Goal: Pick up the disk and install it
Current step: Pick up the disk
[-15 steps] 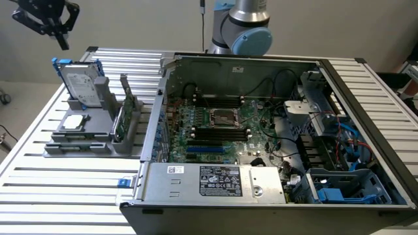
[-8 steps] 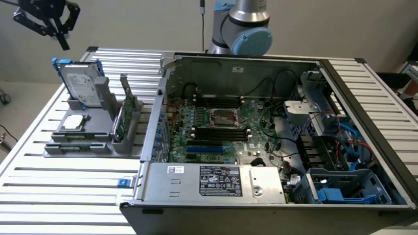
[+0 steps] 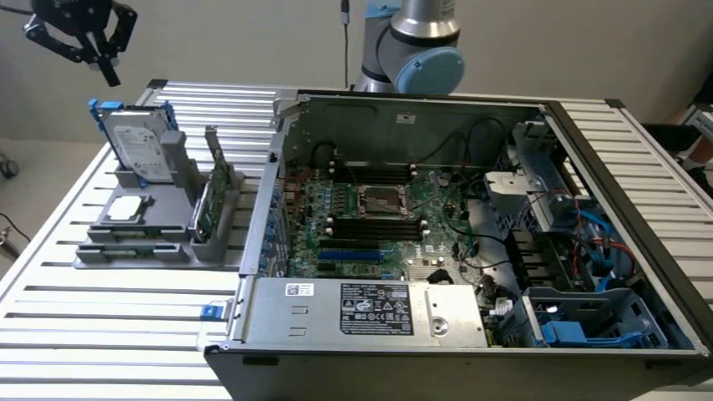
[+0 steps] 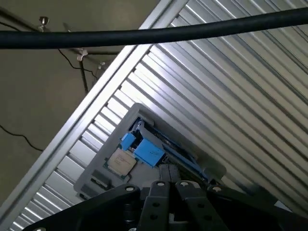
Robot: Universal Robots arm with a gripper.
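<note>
no legible text anywhere, power supply label (image 3: pixel 379 307) lower centre of exterior view, print and marks too small to read, white sticker (image 3: pixel 299 289) beside it likewise, white label on the disk (image 3: pixel 139 144) upper left unreadable

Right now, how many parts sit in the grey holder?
5: the disk upright at the far end; the silver chip flat in front of it; the green card on edge, nearest the case; two memory sticks in the slots at the front. Others may be hidden.

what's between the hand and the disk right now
Nothing visible is. The hand hangs in open air above the disk, which stands upright in the grey holder on the slatted table, at the exterior view's left.
</note>
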